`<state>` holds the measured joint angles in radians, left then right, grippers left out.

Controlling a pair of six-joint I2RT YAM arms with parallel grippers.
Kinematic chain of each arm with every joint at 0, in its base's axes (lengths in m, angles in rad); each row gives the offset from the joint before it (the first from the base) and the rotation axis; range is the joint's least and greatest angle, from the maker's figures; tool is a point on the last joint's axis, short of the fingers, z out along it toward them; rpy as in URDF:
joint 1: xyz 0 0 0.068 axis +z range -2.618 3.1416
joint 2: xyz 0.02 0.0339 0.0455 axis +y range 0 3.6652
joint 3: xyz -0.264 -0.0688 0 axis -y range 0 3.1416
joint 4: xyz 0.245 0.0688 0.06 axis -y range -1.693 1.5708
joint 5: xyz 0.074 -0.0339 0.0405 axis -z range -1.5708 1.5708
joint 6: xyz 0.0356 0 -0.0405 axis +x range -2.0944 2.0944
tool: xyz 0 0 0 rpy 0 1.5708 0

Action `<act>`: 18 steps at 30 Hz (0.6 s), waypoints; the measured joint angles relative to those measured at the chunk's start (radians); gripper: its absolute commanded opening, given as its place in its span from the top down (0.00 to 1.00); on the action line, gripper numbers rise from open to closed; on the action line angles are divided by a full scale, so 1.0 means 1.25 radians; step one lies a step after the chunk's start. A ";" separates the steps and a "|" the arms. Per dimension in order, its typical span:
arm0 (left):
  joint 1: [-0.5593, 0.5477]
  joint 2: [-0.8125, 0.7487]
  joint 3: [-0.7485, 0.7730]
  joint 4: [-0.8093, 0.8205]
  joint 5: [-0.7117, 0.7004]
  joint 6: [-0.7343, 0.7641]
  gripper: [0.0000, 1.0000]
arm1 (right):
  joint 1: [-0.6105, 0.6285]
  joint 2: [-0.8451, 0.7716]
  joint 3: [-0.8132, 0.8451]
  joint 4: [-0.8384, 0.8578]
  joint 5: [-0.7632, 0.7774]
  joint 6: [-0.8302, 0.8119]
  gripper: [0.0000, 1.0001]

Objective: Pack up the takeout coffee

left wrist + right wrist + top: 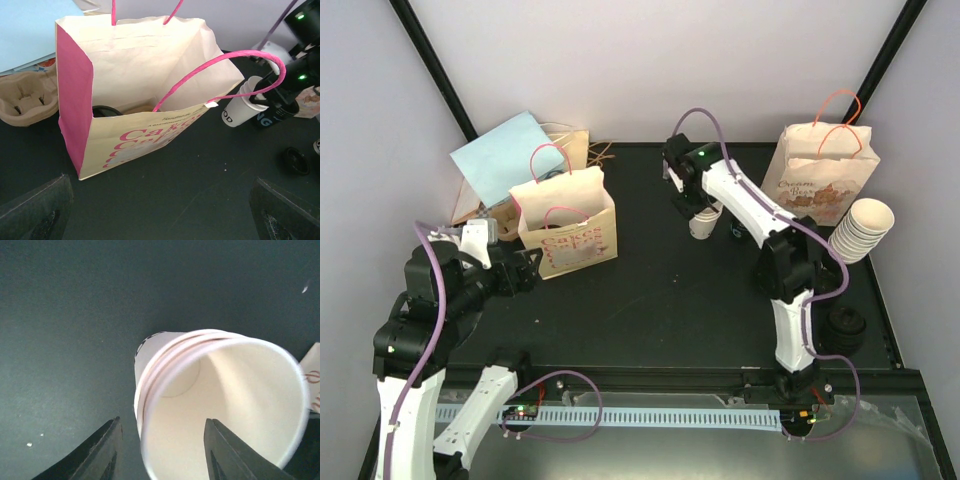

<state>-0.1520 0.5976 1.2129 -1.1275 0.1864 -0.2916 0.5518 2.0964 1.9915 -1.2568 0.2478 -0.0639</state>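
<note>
Cup staging: right gripper [162, 440] fingers apart, cup [220, 390] walls between them; left gripper [161, 200] spread, empty. Next: probably lidding.

Nested white paper cups [165, 375] on dark table [65, 315] — fingers [107, 450] straddle near rim, apart from it.

Matte black table [670, 300]. Cream front bag [145, 130] with pink side panels, pink cord handles and pink lettering. Kraft tan second bag [825, 175] with orange handles, brown printed lettering and picture. Nested white paper cups [225, 390], rims one under another, dark lettering outside. Cream-white cup stack [860, 228]. Brown pulp cup carrier [27, 97]. Light blue sheet [500, 155]. Black lids [845, 330].
</note>
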 measured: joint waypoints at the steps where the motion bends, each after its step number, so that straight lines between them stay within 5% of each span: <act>1: 0.000 0.000 0.000 0.000 0.000 0.000 0.01 | 0.000 -0.014 -0.001 0.000 -0.001 0.002 0.51; 12: 0.000 0.000 0.010 0.000 -0.020 0.001 0.01 | 0.000 -0.322 -0.146 0.091 0.012 0.046 0.57; 18: 0.000 0.000 0.036 -0.001 -0.083 0.001 0.01 | -0.003 -0.473 -0.328 0.184 0.055 0.106 0.59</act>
<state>-0.1520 0.5976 1.2579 -1.1282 0.0830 -0.2901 0.5484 1.5047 1.5818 -1.0271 0.3168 0.0681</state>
